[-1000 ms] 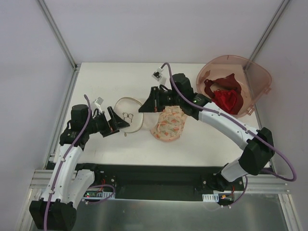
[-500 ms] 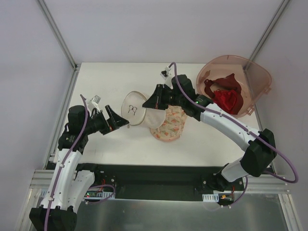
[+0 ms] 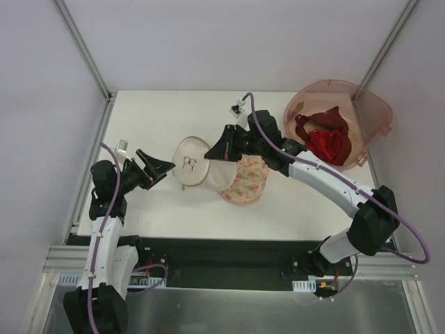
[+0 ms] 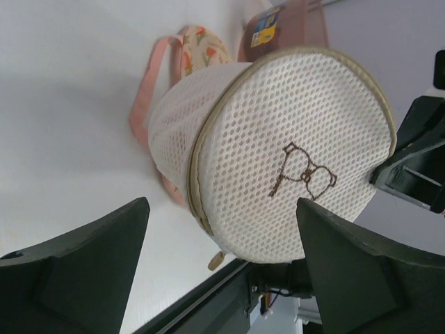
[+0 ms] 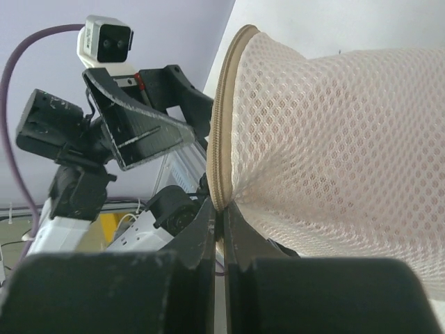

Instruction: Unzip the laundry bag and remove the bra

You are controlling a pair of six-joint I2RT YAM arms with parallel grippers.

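The laundry bag [image 3: 192,163], a cream mesh pouch with a small brown embroidered figure, is tipped up on edge with its round face toward the left arm. My right gripper [image 3: 221,148] is shut on its zip rim [image 5: 221,202], pinching the tan zip band. The bag fills the right half of the right wrist view [image 5: 334,132]. My left gripper [image 3: 161,167] is open and empty, a little left of the bag and apart from it. In the left wrist view the bag [image 4: 292,153] faces the open jaws, and its zip pull [image 4: 216,260] hangs at the bottom. The pale peach bra is hidden.
A floral orange-patterned bra [image 3: 246,182] with pink straps [image 4: 148,90] lies right behind the bag. A pink plastic basin [image 3: 368,104] at the back right holds a dark red bra [image 3: 325,142]. White walls and metal posts bound the table.
The right gripper has lowered the bag's rim a little, keeping the bag tipped up on its edge. The left gripper has drawn back to the left, away from the bag.
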